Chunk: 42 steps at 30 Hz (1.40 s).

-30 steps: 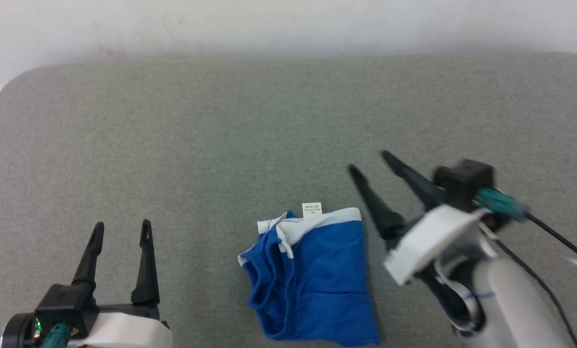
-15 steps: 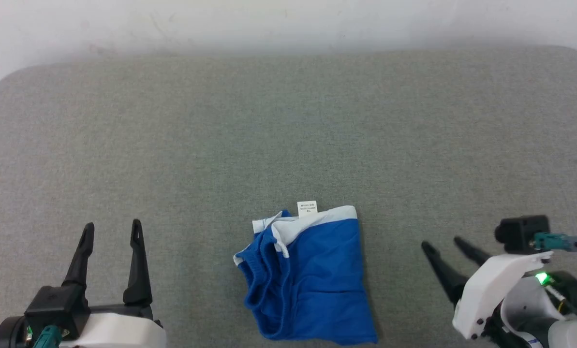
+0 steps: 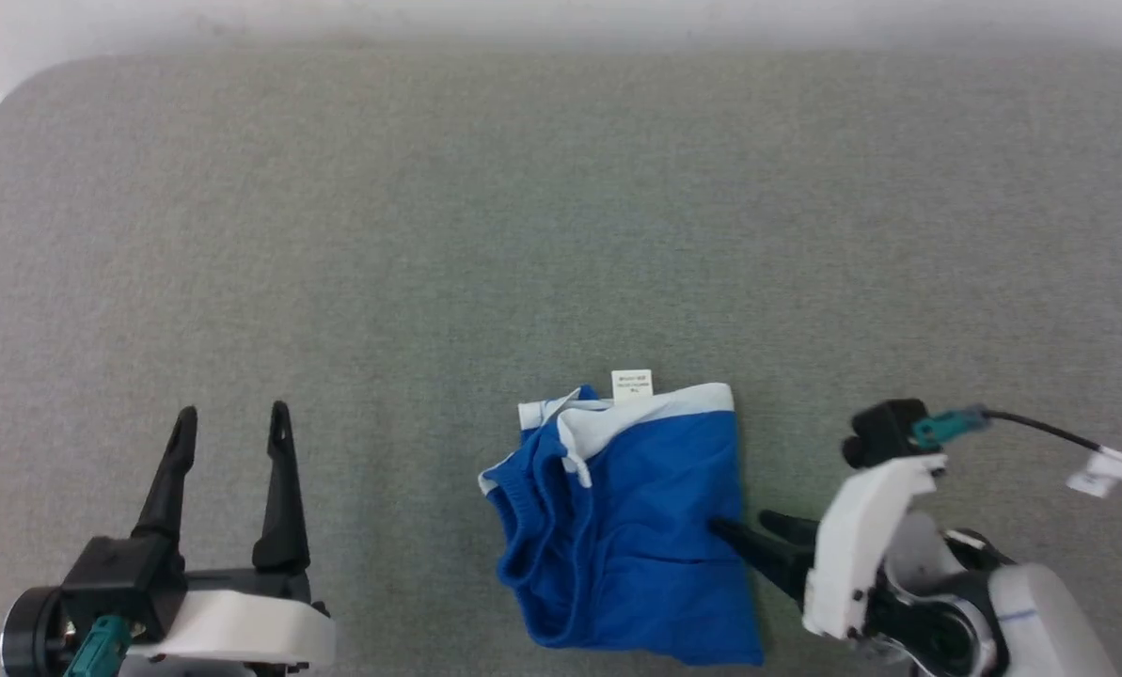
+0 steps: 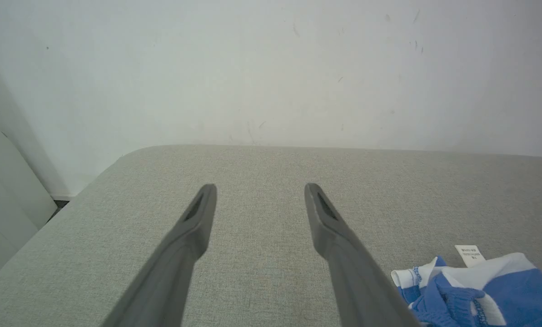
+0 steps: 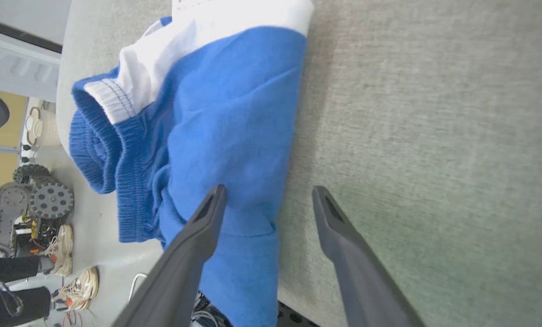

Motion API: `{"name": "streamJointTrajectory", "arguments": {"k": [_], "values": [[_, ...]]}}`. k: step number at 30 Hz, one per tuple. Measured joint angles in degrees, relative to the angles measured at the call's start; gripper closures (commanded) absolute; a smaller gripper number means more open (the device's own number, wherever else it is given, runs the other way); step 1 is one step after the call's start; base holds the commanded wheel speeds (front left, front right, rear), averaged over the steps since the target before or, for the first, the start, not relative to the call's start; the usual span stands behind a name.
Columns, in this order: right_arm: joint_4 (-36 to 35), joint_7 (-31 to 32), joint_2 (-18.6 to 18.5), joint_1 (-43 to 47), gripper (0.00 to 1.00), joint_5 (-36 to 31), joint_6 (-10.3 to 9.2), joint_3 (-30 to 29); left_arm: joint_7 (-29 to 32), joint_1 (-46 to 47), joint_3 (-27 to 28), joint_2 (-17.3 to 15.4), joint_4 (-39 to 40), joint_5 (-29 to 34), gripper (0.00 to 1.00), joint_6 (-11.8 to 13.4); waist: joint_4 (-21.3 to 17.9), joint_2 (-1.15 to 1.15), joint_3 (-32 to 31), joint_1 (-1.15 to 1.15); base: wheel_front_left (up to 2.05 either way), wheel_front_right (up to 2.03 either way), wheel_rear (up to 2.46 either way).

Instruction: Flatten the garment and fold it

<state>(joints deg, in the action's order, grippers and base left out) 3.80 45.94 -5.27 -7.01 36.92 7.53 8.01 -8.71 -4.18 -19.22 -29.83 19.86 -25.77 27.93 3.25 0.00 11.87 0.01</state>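
Where the white wall [image 4: 252, 68] meets it, the grey fabric-covered worktop [image 3: 523, 216] ends in rounded far corners. Past its near edge, the right wrist view shows toothed wheels [image 5: 50, 200] and shoes [image 5: 77, 284] on the floor. The garment [image 3: 626, 527] lies folded close to the near edge, a little right of the middle, with its white band and small label [image 3: 632, 385] on the far side and the gathered waistband [image 5: 93, 154] bunched to the left. The right claw [image 3: 737, 520] points left at the garment's right edge, spread wide and holding nothing. 1 finger is over the blue cloth and the other over bare worktop; whether either touches cannot be told. The left claw [image 3: 233, 411] sits at the near left, well apart from the garment, also spread wide and empty, its 2 fingers pointing toward the wall.
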Motion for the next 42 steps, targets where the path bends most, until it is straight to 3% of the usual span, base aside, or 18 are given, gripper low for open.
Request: {"name": "streamJointTrajectory", "arguments": {"k": [11,12,14,15,27,35,42], "values": [[11.94,-0.79,0.90,-8.12,0.02,1.75,0.14,6.09,-0.91,1.15,-0.77,0.86,-1.34,0.00,0.00,-0.67,2.26,0.00,2.89,-0.01,0.00,0.00,0.00],[12.69,-1.03,0.93,-8.69,0.49,1.62,0.15,6.66,-0.91,1.21,-0.83,0.87,-1.46,0.00,0.00,-0.73,2.37,0.00,3.01,-0.01,0.00,0.00,0.00],[14.02,-1.37,1.02,-9.69,0.89,1.89,0.14,7.61,-0.94,1.61,-0.96,0.92,-1.71,-0.04,0.00,-0.75,2.51,0.00,3.04,-0.01,0.00,0.00,0.00],[14.78,-1.63,1.05,-10.11,1.00,1.98,0.14,8.16,-0.99,1.81,-0.99,0.96,-1.81,-0.12,0.00,-0.75,2.51,0.00,2.99,-0.01,0.00,0.00,0.00],[16.84,-4.17,1.19,-11.71,1.00,2.58,0.03,15.36,-0.89,1.96,-1.38,1.01,-2.52,-0.22,0.00,-0.73,2.04,0.00,0.38,0.00,0.00,0.00,0.00],[7.90,-4.63,-6.81,-15.44,1.00,-1.37,0.01,25.02,0.08,0.44,-1.55,0.41,-1.82,-0.22,0.00,0.12,-0.48,0.00,-3.13,-0.01,0.00,0.00,0.00],[4.28,-2.01,-15.45,-18.62,1.00,-1.62,0.02,31.06,0.11,-2.55,-1.44,0.45,1.02,-0.07,0.00,2.45,-5.56,0.00,-4.73,-0.01,0.00,0.00,0.00]]}}
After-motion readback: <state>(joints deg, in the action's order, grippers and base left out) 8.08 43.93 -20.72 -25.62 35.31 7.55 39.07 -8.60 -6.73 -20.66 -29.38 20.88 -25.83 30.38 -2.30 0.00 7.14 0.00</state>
